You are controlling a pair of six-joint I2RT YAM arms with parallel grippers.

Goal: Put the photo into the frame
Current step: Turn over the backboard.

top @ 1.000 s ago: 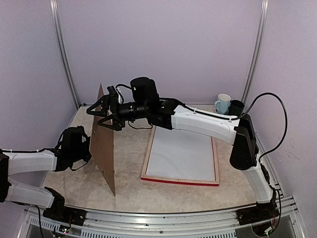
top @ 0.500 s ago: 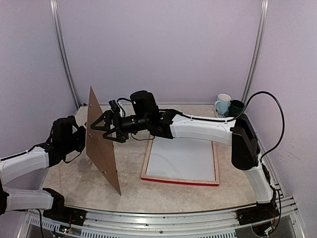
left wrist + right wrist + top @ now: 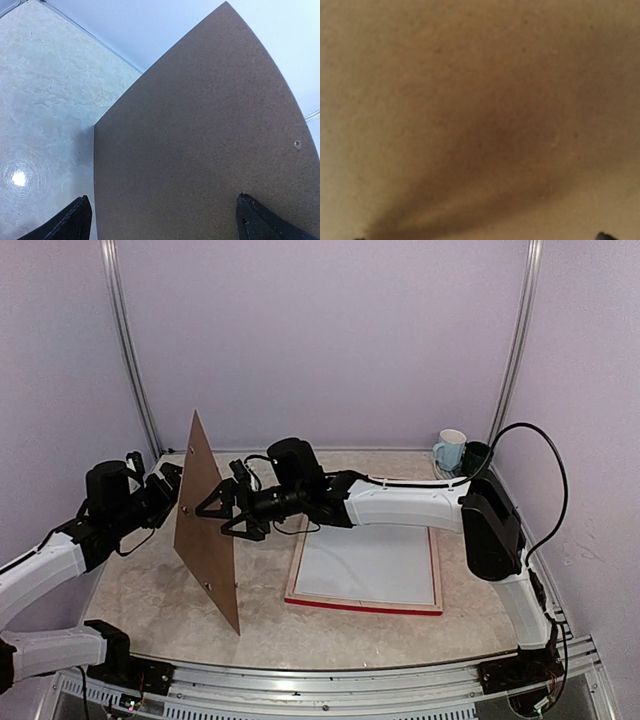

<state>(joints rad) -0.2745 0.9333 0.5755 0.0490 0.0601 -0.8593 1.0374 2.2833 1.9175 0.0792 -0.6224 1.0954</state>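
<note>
Frame (image 3: 363,604) lies flat on tabletop (image 3: 270,625), just right of my right claw (image 3: 218,512). Right claw and left claw (image 3: 168,487) both spread wide, flanking the upright brown backing board (image 3: 205,520). Only top view shows frame; right wrist sees brown blur.

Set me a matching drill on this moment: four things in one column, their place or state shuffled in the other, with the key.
Things:
1. brown board
2. frame
3. white mug
4. dark mug

Place or state:
A. lies flat, red edge nearest the camera
B. stands up on one edge, left of the frame
C. back right, the right one of a pair
D. back right, the left one of a pair

Pairs: 1-B, 2-A, 3-D, 4-C
</note>
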